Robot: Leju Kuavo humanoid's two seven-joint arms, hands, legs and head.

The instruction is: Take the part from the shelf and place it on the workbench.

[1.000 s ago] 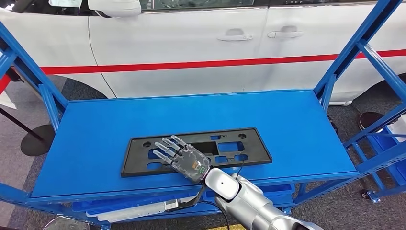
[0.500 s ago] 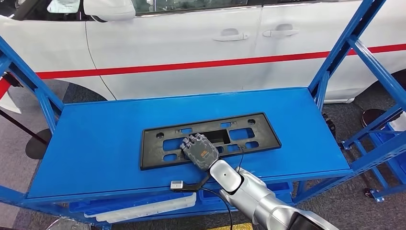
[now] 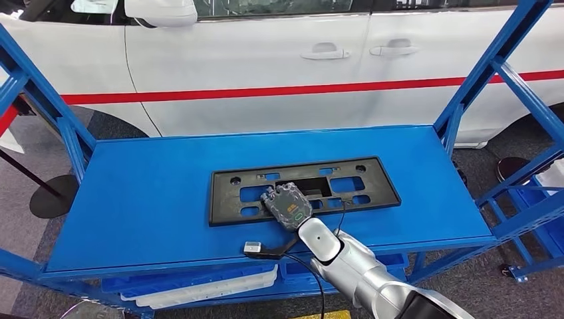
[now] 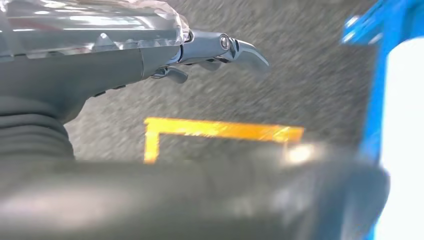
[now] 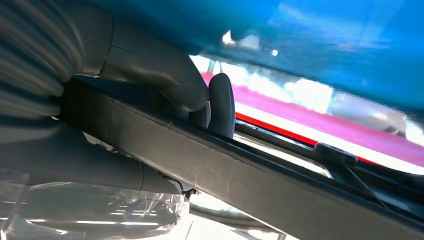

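Largest first: one white car with a red side stripe (image 3: 266,60) across the background, two door handles on it. In front of the car, one blue metal rack with a flat blue shelf (image 3: 133,199).

On that shelf, one flat black plastic part, a long rectangular frame with cut-out openings (image 3: 372,183), lying flat near the middle. Sits further toward the rack's right end than a second ago, at much the same camera angle, so appears to have been dragged sideways.

From below, one silver right arm ending in the right hand (image 3: 287,207) at the near long edge of the part. A second ago: fingers spread flat on top of the frame. Now: curled over that edge. In the right wrist view, dark fingers (image 5: 221,102) and the thick grey thumb pinching the black bar of the part (image 5: 240,175) between them. Reads as a grip just made; lift off the shelf not yet begun, and no worktop seen.

Below the shelf, white trays (image 3: 199,289), number unclear.

Hanging low over grey floor with one yellow marking (image 4: 220,131), one left hand (image 4: 150,50), fingers (image 4: 245,50) loosely extended and holding nothing.

Smallest: one grey wrist camera on the right arm's black bracket, near the shelf's front edge.
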